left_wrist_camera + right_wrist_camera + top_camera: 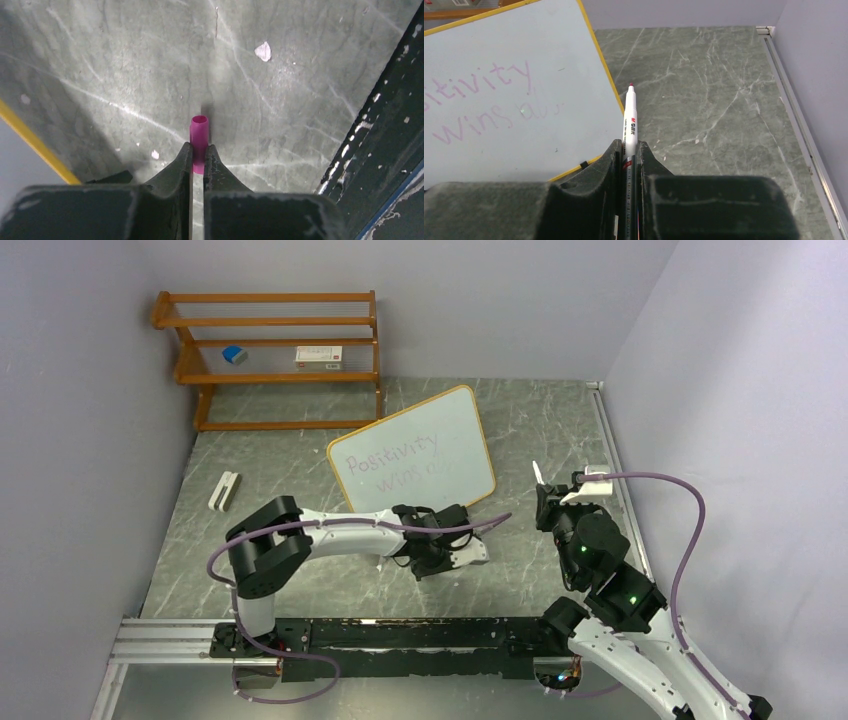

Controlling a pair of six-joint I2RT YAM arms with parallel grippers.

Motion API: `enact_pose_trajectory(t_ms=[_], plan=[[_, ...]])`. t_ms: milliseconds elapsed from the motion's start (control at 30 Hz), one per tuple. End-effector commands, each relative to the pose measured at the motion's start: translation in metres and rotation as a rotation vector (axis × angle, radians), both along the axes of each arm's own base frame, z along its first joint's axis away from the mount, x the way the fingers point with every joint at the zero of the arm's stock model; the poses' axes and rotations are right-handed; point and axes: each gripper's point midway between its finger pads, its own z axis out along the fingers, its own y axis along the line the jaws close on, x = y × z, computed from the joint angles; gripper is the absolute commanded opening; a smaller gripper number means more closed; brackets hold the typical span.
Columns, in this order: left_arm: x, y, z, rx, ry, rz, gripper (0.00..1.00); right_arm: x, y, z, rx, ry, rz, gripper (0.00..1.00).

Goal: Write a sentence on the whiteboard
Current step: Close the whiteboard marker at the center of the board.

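Magenta cap [199, 127] sits pinched in left tool [199, 150], marker [630, 110] clamped in right tool [629, 147]; align mouth with tip squarely before pushing.

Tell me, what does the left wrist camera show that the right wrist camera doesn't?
Only the left wrist view: the left gripper shut on a small pink cap. Only the right wrist view: the right gripper shut on a white marker with its tip bare, and the purple sentence on the whiteboard. Both: the grey marbled table and the whiteboard's yellow frame.
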Motion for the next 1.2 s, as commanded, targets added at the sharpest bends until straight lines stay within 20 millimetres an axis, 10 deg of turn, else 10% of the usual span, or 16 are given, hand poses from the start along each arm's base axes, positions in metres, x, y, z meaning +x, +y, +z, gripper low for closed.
enact_pose_trajectory(t_ms=[0,700,1167], plan=[[0.011,0.007,0.03,-0.048,-0.078,0.015,0.05,0.001,0.002,0.002,0.002,-0.011,0.009,0.0],[0.066,0.073,0.212,-0.28,-0.699,0.031,0.05,-0.02,0.091,0.027,0.002,-0.028,0.526,0.0],[0.055,0.084,0.25,-0.262,-0.85,-0.248,0.05,-0.059,0.172,0.036,0.066,-0.08,1.023,0.0]])
